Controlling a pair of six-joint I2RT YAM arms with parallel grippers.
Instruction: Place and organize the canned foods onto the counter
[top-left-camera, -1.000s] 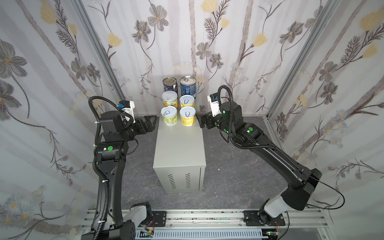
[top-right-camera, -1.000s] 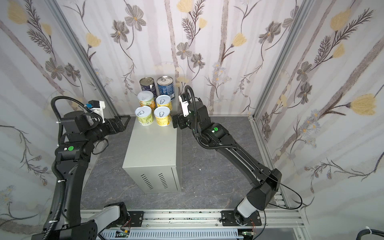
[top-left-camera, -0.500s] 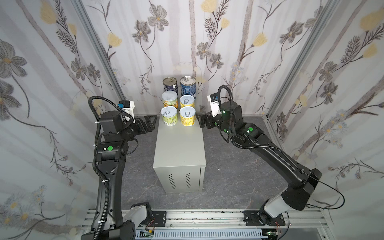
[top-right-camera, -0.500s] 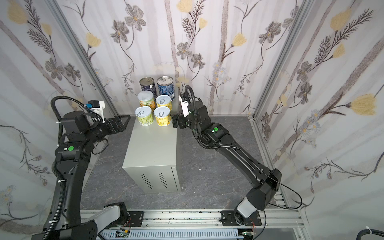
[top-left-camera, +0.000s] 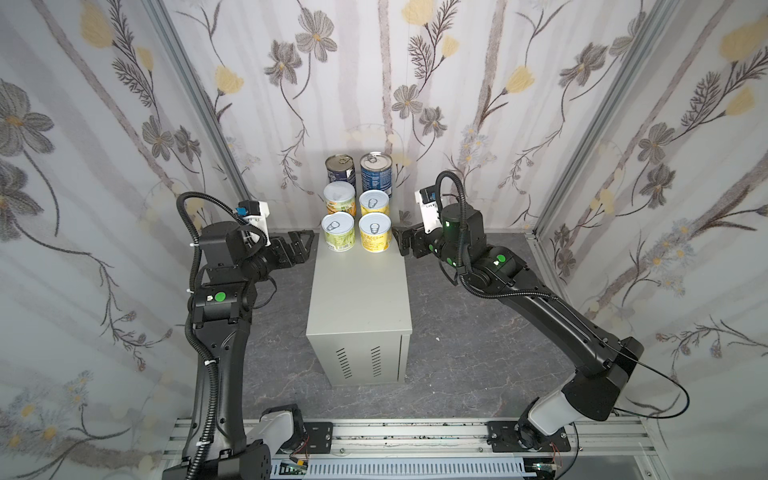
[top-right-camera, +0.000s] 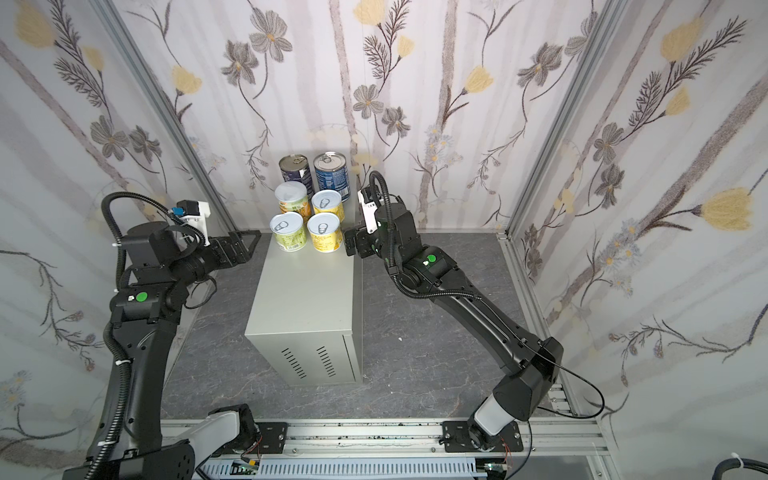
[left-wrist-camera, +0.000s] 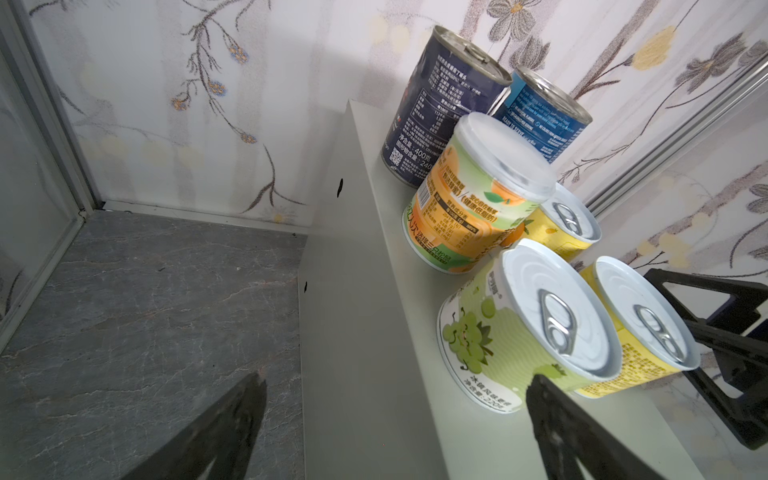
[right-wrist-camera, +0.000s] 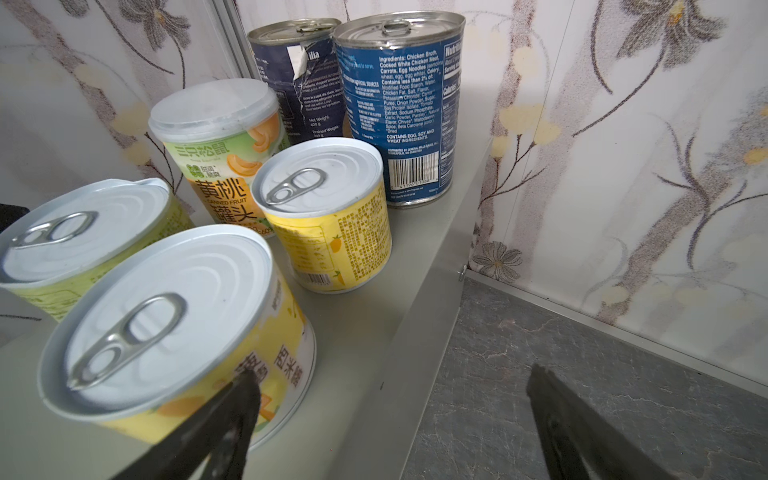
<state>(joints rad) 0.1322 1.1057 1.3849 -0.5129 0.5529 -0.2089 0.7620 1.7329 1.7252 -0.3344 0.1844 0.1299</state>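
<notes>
Now all six canned foods (top-left-camera: 374, 205) stand paired at the tabletop's (top-left-camera: 359, 291) far edge, taller blue tins (top-left-camera: 376, 176) rearmost, likely so none hides. Left jaws and right jaws hang spread, empty, flanking the front pair (top-left-camera: 375, 239).

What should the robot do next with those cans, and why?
Probably just draw both arms back from the cabinet. All six cans already stand upright in three neat pairs at the far end of its top. The left fingers and right fingers are open and hold nothing, flanking the front pair, so nothing seems left to place.
</notes>
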